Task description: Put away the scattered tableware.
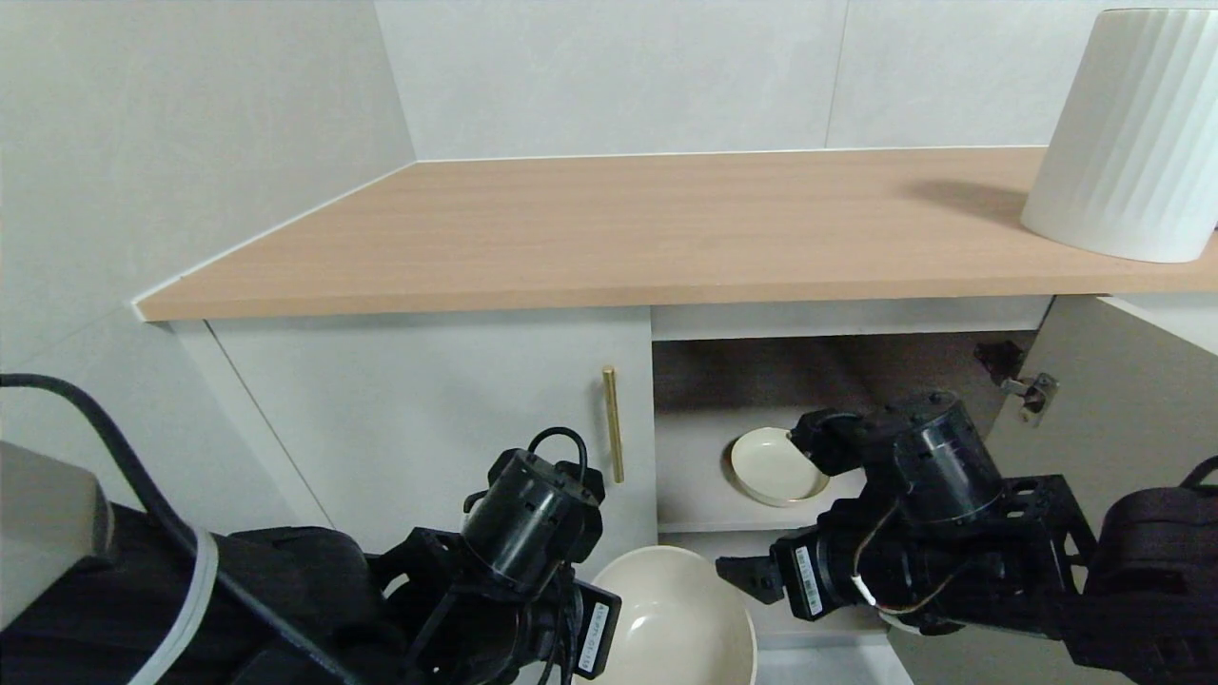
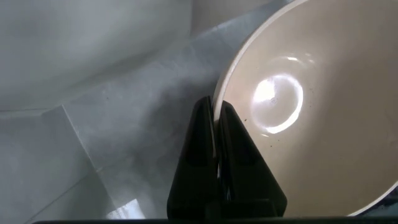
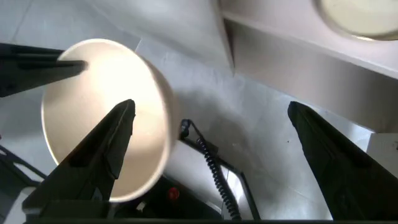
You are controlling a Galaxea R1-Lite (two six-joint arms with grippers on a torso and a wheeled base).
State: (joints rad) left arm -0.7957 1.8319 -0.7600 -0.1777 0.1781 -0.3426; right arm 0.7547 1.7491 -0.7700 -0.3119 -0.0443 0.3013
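Lower centre of the head view: a cream bowl [image 1: 671, 618] is held by its rim, with the left gripper [image 2: 215, 109] clamped on it. Just right of it, the right gripper [image 3: 211, 109] is seen with jaws spread wide, grasping nothing. Farther back, a small gold-rimmed plate [image 1: 775, 466] is laid on the shelf [image 1: 695, 485] of the open cabinet. Upper right: a white ribbed container [image 1: 1128, 133] is stood on the wooden countertop [image 1: 618, 228].

The bowl [image 1: 680, 618] was smooth and glossy, like glazed ceramic, and carried a bright highlight. The plate [image 1: 775, 466] looked smooth and satin. The countertop [image 1: 618, 228] was matt wood-grain, the door handle [image 1: 614, 423] polished brass-toned metal, and the fluted white object [image 1: 1132, 133] matt.
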